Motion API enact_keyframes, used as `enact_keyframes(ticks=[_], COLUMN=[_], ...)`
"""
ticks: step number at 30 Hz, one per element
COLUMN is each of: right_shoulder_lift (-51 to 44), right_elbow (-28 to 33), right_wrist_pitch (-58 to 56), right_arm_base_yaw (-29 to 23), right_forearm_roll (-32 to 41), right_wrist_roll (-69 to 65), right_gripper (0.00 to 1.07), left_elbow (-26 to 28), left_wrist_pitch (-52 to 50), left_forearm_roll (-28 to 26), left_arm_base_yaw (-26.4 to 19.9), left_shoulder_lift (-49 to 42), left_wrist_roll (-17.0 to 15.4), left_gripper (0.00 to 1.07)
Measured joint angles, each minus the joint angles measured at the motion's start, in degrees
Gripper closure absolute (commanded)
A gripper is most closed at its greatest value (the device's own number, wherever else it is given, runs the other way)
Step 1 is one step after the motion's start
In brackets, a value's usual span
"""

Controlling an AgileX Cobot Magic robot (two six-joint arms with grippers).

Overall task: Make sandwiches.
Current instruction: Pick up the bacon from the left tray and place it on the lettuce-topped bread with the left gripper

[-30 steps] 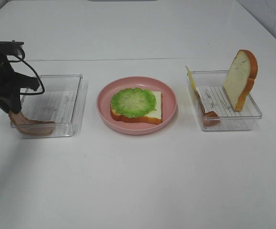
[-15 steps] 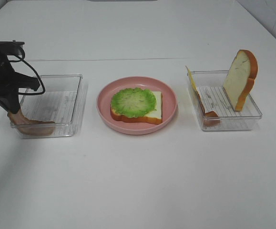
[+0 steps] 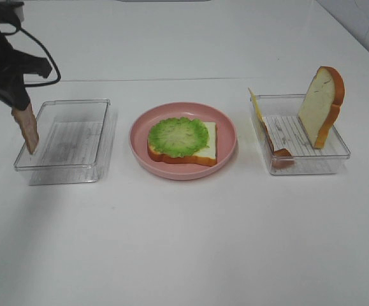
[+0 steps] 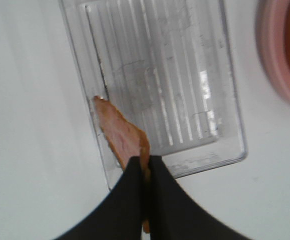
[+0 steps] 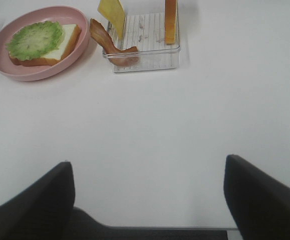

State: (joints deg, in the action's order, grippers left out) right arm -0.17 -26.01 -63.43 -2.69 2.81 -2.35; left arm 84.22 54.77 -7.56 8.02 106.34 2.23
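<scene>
Above the outer rim of the left tray point(image 3: 60, 172), a bacon strip point(image 3: 28, 127) is pinched at its top end by the jaws of the left gripper point(image 3: 20, 106) and hangs straight down. It should be carried over the pink plate point(image 3: 229, 152) and lowered flat onto the lettuce point(image 3: 179, 136). The jaws of the right gripper point(image 5: 147, 162) are spread and empty.

The end effector point(image 4: 146, 170) pinches a bacon strip point(image 4: 120, 135) above a clear tray point(image 4: 185, 75).
</scene>
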Motion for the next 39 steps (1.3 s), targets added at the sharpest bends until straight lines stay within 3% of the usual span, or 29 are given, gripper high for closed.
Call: enact_keyframes(ticks=[14,21,30,32,39], right_shoulder_lift=[0.0,0.0,0.0,0.0,0.0], right_elbow=[0.0,0.0,0.0,0.0,0.0], right_wrist_pitch=[0.0,0.0,0.0,0.0,0.0], right_arm_base_yaw=[0.0,0.0,0.0,0.0,0.0], right_forearm_roll=[0.0,0.0,0.0,0.0,0.0], right_wrist_roll=[0.0,0.0,0.0,0.0,0.0], right_gripper=[0.29,0.29,0.29,0.29,0.29], left_elbow=[17.6,28.1,34.9,37.9,41.2], left_wrist_pitch=[6.0,7.4,8.0,8.0,8.3], left_forearm_roll=[-8.5,-14.0,-19.0,-22.5,-26.2], left_arm_base_yaw=[8.1,15.1,18.9,20.1,20.5], left_shoulder_lift=[0.1,8.7,16.1,19.9,24.8], left_wrist_roll=[0.1,0.4,0.4,0.5,1.3], left_gripper=[1.07,1.07,1.07,1.07,1.07])
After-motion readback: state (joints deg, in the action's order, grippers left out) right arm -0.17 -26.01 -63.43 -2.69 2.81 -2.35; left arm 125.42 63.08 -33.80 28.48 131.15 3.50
